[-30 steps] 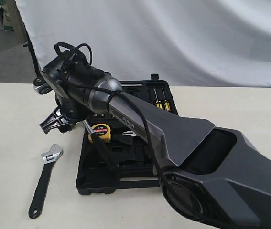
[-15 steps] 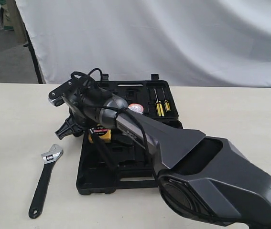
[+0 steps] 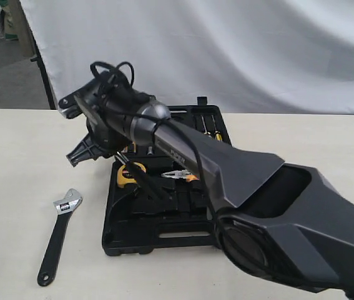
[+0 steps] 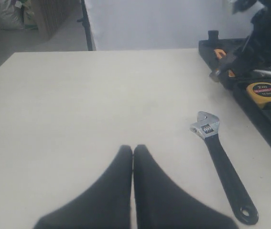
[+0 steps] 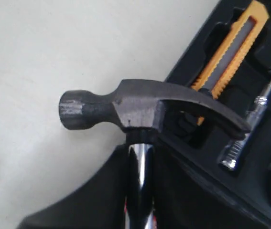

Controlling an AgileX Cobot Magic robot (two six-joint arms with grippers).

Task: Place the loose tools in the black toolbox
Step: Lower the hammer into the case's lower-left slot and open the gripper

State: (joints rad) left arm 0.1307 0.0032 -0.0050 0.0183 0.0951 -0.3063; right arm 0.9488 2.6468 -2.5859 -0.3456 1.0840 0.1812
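Note:
The claw hammer (image 5: 125, 107) has its head over the table, beside the black toolbox's (image 5: 211, 162) edge. My right gripper (image 5: 141, 149) is shut on its shiny steel shaft just below the head. In the exterior view the right gripper (image 3: 80, 153) sits at the left edge of the toolbox (image 3: 158, 236), and the hammer's black handle (image 3: 147, 182) slants across the open case. The adjustable wrench (image 3: 58, 232) lies on the table left of the toolbox. My left gripper (image 4: 133, 149) hovers shut and empty above the table, short of the wrench (image 4: 223, 167).
A yellow tape measure (image 3: 127, 175), orange-handled pliers (image 3: 186, 176) and yellow-handled screwdrivers (image 3: 211, 135) sit in the toolbox. An orange utility knife (image 5: 235, 47) lies in a recess near the hammer claw. My right arm's bulky links (image 3: 276, 219) hang over the case's right half.
The right gripper's jaws have closed round the hammer shaft. The wrist has shifted slightly and the hammer's handle has swung farther over the toolbox. The wrench has not moved.

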